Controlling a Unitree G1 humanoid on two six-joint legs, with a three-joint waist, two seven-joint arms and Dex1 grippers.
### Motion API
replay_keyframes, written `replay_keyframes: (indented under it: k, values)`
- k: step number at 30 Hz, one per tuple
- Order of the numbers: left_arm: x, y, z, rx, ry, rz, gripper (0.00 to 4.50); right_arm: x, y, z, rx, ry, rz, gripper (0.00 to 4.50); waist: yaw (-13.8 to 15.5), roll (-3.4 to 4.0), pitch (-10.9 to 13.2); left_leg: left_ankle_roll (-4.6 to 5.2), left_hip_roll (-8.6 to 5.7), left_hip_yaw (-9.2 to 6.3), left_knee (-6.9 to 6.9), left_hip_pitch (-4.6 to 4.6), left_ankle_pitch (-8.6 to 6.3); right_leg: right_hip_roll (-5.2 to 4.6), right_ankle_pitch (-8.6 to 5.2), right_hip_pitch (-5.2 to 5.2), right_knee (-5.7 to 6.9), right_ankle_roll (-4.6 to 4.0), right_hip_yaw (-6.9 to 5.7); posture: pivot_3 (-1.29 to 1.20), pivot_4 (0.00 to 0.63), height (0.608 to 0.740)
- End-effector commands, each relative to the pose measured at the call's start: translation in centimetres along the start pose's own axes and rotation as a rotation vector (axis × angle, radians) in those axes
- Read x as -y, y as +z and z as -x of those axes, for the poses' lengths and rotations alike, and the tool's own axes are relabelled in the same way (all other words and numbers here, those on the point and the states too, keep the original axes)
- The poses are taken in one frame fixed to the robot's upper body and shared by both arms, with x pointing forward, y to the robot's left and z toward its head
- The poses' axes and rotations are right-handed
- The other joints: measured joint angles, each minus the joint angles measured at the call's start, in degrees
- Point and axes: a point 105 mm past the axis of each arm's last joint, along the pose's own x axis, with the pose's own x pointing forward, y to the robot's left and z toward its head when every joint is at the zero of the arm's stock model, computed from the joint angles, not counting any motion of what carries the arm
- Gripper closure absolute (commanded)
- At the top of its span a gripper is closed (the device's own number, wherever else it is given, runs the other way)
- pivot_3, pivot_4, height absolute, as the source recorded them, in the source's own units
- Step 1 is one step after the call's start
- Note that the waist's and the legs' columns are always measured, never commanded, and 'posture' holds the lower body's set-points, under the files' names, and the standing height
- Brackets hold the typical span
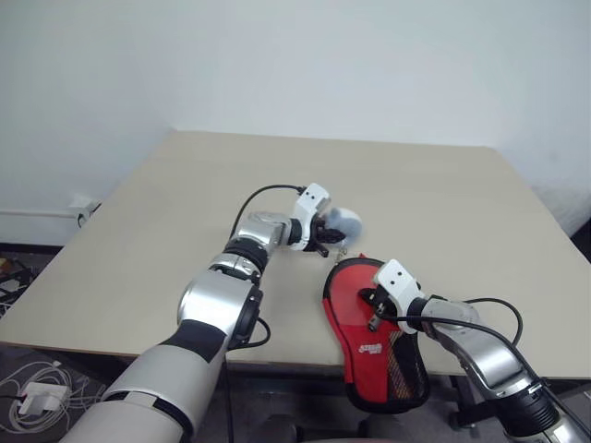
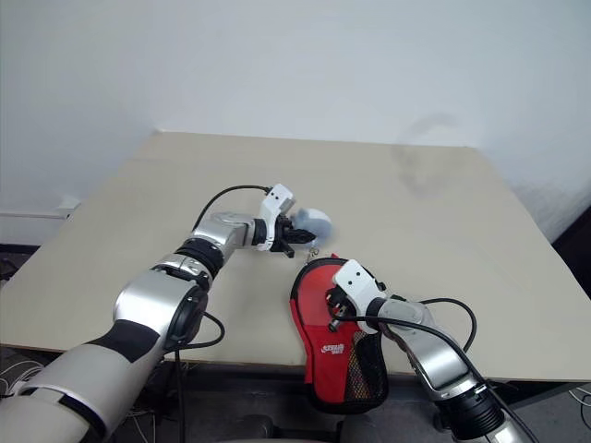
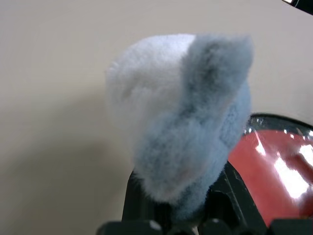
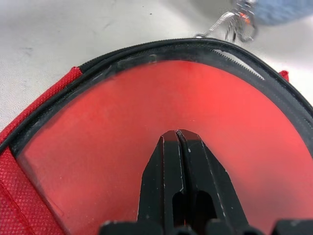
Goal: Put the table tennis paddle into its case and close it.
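Case (image 1: 374, 343) lies at near table (image 1: 443, 203) edge, paddle red seen through clear panel. Closing step judged in hand: fluffy zip pom-pom (image 3: 181, 117) clamped by left gripper (image 1: 325, 238); right gripper (image 4: 178, 139), fingers pressed together empty, pins panel. Next: pull to be drawn around rim.

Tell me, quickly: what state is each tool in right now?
Left tool: closed on a fluffy white-and-blue pompom.
Right tool: closed, empty, fingertips over the case, on its clear panel.

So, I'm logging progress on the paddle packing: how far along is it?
The paddle already shows red through the clear panel of the case. The left pincer grips a fluffy pom-pom by the zip end, apparently pulling; the shut right pincer presses on the panel. Whether the zip is fully shut is unclear.
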Motion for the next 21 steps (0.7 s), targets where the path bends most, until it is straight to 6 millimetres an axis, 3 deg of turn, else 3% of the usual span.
replay_keyframes:
  k: [1, 4, 5, 13, 17, 21]
  values:
    - [1.9, 6.6, -0.8, 0.184, -0.013, -0.136, 4.34, -3.3, -6.5, -0.6, -0.24, 0.106, -0.108, 4.47, 0.04, 0.0, 0.0, 0.0, 0.0, 0.01, 0.0, 0.0, 0.0, 0.0, 0.0, 0.0, -0.01, 0.0, 0.0, 0.0, 0.0, 0.716]
    - [3.2, 6.2, -2.2, 0.172, -0.023, -0.159, 4.34, -3.0, -6.6, -0.6, -0.239, 0.076, -0.109, 4.47, 0.04, 0.01, 0.0, 0.0, 0.0, 0.02, -0.02, 0.03, 0.0, 0.0, 0.0, 0.0, -0.01, 0.0, 0.01, 0.0, 0.0, 0.716]
    - [3.5, 6.1, -2.5, 0.168, -0.028, -0.16, 3.63, -2.8, -6.6, -0.7, -0.239, 0.064, -0.111, 4.5, 0.03, 0.0, -0.01, 0.0, 0.0, 0.04, -0.04, 0.06, 0.0, 0.0, 0.0, 0.03, -0.01, 0.0, 0.02, 0.0, 0.0, 0.716]
    - [5.4, 4.1, -2.9, 0.109, -0.182, -0.219, 0.99, -2.0, -6.7, -0.7, -0.239, 0.027, -0.118, 4.5, 0.01, 0.06, -0.05, 0.02, 0.01, 0.15, -0.16, 0.33, -0.01, 0.0, -0.01, 0.2, -0.04, 0.01, 0.09, 0.0, 0.0, 0.716]
    - [3.9, 3.6, -2.2, 0.083, -0.126, -0.25, 0.99, -1.7, -6.5, -0.5, -0.223, 0.024, -0.132, 4.5, 0.01, 0.13, -0.1, 0.05, 0.01, 0.15, -0.17, 0.36, -0.03, 0.0, -0.01, 0.21, -0.05, 0.01, 0.1, 0.0, 0.0, 0.716]
    - [2.4, 4.1, -0.7, 0.122, -0.108, -0.212, 0.99, -1.8, -4.4, -0.1, -0.115, 0.061, -0.168, 4.5, 0.04, 0.14, -0.1, 0.1, 0.01, 0.15, -0.18, 0.35, -0.06, 0.0, -0.01, 0.2, -0.05, 0.02, 0.11, 0.0, 0.0, 0.716]
